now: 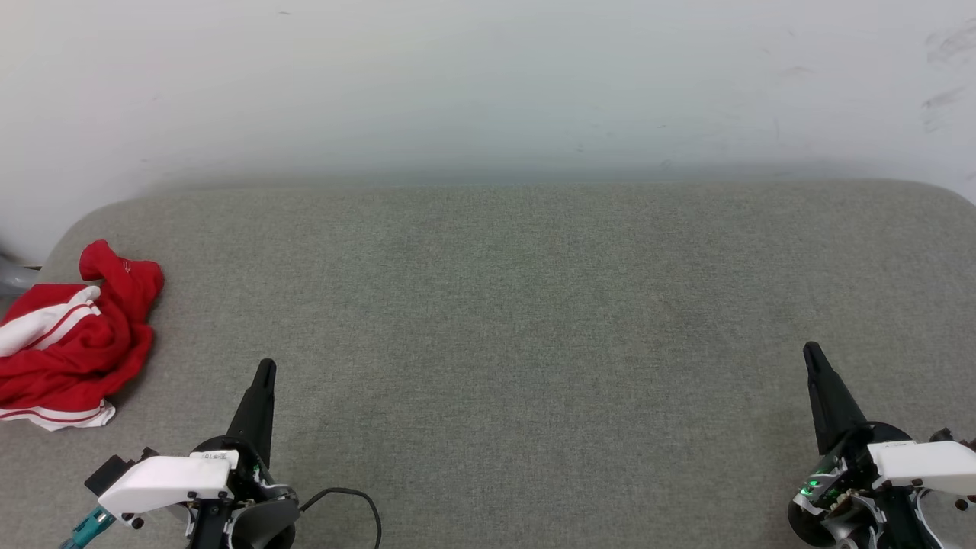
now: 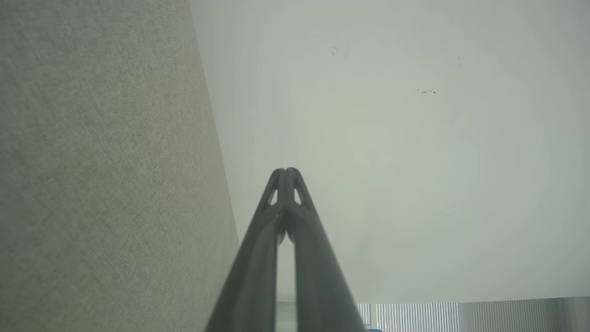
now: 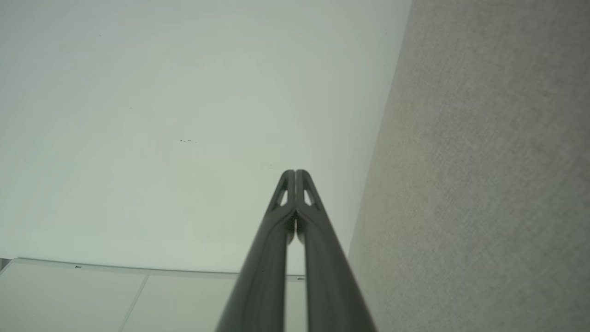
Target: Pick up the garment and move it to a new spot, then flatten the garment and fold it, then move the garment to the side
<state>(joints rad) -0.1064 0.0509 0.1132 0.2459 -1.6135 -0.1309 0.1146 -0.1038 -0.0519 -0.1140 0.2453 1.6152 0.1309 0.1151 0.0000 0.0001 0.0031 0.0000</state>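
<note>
- The garment lies in a crumpled heap at the left edge of the grey fabric-covered worktop, just short of its far left rounded corner.
- The garment is red. A white sleeve with red stripes shows on its left part, and white-and-red striped trim runs along its near side. The picture border cuts off its left portion.
- The left end effector hovers over the near left part of the worktop. Its two dark fingers are pressed together and grip nothing. It is near the garment but apart from it.
- The right end effector hovers over the near right part of the worktop, well apart from the garment. Its fingers are likewise pressed together and empty.
- Both wrist views confirm tip-to-tip contact between the fingers.
- A black cable loops beside the left wrist housing at the near edge.
- A pale wall rises behind the far edge of the worktop.
</note>
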